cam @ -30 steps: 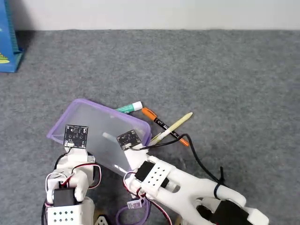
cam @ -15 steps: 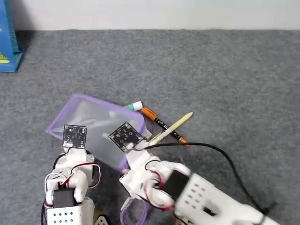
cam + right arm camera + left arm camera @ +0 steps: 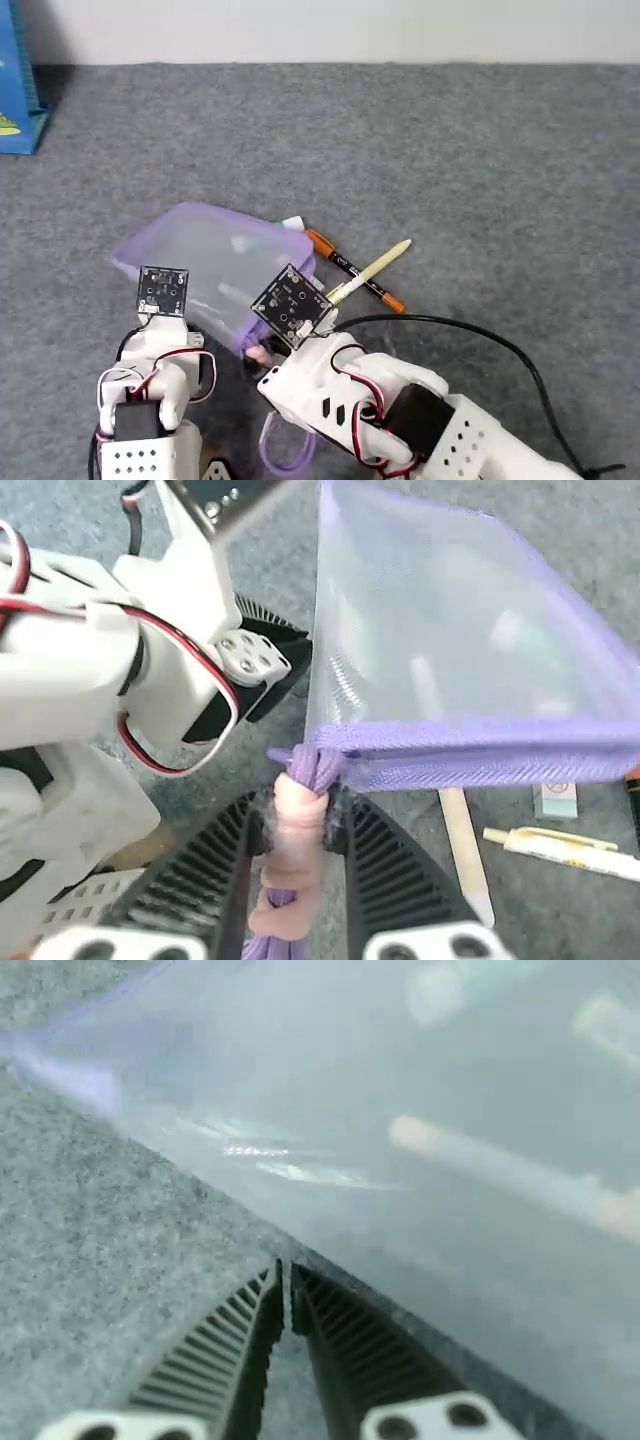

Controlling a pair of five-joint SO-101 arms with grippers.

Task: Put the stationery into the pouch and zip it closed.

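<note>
A translucent purple pouch [image 3: 210,255] lies on the grey mat, with stationery showing through its wall [image 3: 480,1165]. My right gripper [image 3: 300,815] is shut on the pink zipper pull [image 3: 298,810] and its purple cord, at the pouch's zipper end [image 3: 450,755]. My left gripper [image 3: 285,1272] is shut at the pouch's near edge and holds nothing; in the right wrist view the left gripper [image 3: 275,665] touches the pouch corner. Beside the pouch lie an orange marker [image 3: 352,270], a beige pen [image 3: 372,267] and a teal-and-white item [image 3: 292,224].
A blue box [image 3: 15,90] stands at the far left edge by the white wall. A black cable [image 3: 470,335] arcs over the mat from the right arm. A purple strap loop [image 3: 280,450] lies between the two arm bases. Open mat spreads to the right and back.
The right arm has swung round and its wrist risen, lifting the pouch's end. The pouch has bulged up and shifted slightly. The left arm has stayed in place.
</note>
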